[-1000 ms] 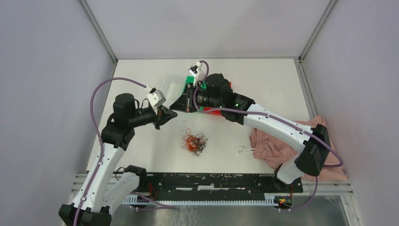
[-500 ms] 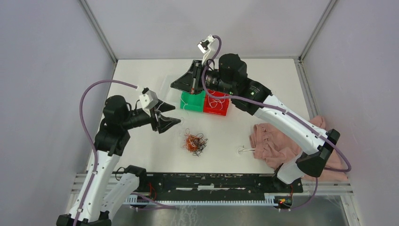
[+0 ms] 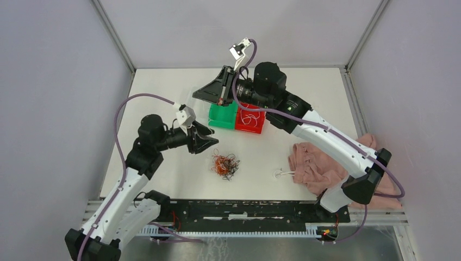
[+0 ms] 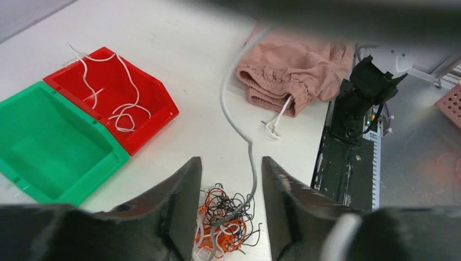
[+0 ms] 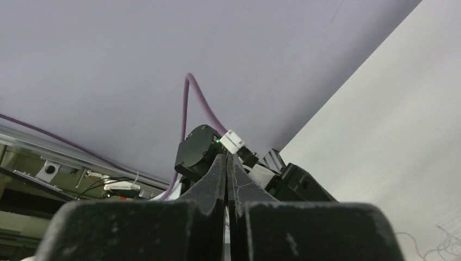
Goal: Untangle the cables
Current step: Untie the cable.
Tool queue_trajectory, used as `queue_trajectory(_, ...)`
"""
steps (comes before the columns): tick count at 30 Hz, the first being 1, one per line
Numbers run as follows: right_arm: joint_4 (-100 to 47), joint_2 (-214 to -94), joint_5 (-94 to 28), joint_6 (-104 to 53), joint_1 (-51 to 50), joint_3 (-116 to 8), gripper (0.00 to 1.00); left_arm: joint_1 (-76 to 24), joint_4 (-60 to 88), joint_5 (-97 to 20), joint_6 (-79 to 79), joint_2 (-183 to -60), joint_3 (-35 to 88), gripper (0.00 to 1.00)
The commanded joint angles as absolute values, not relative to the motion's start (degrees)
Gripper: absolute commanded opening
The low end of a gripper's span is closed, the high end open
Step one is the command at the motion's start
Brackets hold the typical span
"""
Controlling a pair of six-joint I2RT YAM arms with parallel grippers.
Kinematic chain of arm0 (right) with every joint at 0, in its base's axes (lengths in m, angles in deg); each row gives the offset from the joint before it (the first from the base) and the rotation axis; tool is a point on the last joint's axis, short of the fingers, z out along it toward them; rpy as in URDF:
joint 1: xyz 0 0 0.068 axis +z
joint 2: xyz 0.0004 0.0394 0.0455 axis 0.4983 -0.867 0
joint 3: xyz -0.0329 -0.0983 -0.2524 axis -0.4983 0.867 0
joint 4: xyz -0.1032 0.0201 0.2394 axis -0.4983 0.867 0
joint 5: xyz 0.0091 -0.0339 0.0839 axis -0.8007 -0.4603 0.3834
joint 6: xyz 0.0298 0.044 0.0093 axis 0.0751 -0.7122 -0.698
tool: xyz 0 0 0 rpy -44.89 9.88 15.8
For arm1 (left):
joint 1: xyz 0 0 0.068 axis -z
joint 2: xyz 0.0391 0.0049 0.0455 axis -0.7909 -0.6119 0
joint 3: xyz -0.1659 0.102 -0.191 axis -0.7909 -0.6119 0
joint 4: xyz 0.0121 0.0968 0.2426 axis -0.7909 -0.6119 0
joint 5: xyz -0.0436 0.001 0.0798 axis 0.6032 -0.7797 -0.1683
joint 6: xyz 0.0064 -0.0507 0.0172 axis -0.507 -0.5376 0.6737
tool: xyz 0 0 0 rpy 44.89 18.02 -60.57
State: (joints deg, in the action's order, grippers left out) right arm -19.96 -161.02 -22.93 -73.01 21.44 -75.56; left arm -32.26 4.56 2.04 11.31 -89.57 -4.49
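1. Cables point(image 3: 224, 165) sit as an orange, black and white knot near the middle of the pale surface point(image 3: 174, 179). They lie in front of two bins and well apart from the pink cloth point(image 3: 318, 166) on the right.
2. Our left arm point(image 3: 147, 144) reaches in from the left. The left jaws stand apart and empty, hovering high above the table, short of the knot. Our right arm point(image 3: 326, 142) holds the right jaws raised near the far side of the green bin point(image 3: 222, 122), pressed together with nothing visible between them.
3. That green bin looks empty in the left wrist view. The red bin point(image 3: 251, 130) touching it holds loose white strands point(image 4: 117, 106).
4. We judge the knot to be feather-light, limp and springy. Grabbed at its middle, it would likely lift whole, and hair-fine loops could slip out of the jaws. We would rather pinch one loop poking out at the edge while the other jaws pin the rest.
5. The left wrist view shows a pale strand point(image 4: 250, 157) rising from the knot between the jaws, with its upper end hidden. The overhead view misses it, and the right wrist view shows mostly wall and none of the knot.
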Motion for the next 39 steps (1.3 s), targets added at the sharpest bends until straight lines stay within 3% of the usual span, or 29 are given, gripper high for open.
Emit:
queue_trajectory(1,-25.8,-160.57,-22.86,-76.68,21.79,-72.94,0.0,-29.19,12.64,-2.62,5.26,-92.96,-3.16,0.42)
queue_trajectory(3,-24.81,-160.11,-23.46,-76.14,21.79,-71.83,0.0,-29.16,12.18,-1.07,4.59,-94.26,-1.96,0.13)
queue_trajectory(4,-23.96,-159.87,-23.61,-75.34,21.78,-71.43,0.0,-29.05,11.72,-1.33,4.13,-94.3,-1.26,0.05)
queue_trajectory(7,-21.43,-158.56,-24.56,-73.53,21.58,-69.74,0.06,-29.15,10.74,-2.19,3.65,-92.2,-1.31,0.03)
queue_trajectory(10,-20.51,-156.01,-25.97,-71.59,20.71,-66.49,0.23,-29.11,9.37,-5.4,3.64,-88.83,-0.67,0.03)
queue_trajectory(13,-20.76,-152.43,-26.91,-70.18,19.23,-61.86,0.47,-29.11,8.07,-8.69,5.0,-86.2,0.69,0.03)
queue_trajectory(19,-20.75,-145.54,-26.4,-65.37,16.73,-53.5,0.72,-29.14,4.99,-9.28,8.98,-85.15,5.75,0.03)
queue_trajectory(27,-33.37,-141.83,-22.41,-54.96,17.49,-39.56,0.79,-29.15,6.15,-8.42,9.99,-88.18,14.33,0.03)
queue_trajectory(39,-39.55,-153.61,-27.92,-44.27,27.43,-42.04,0.76,-29.11,6.69,-7.24,12.28,-96.03,29.99,0.03)
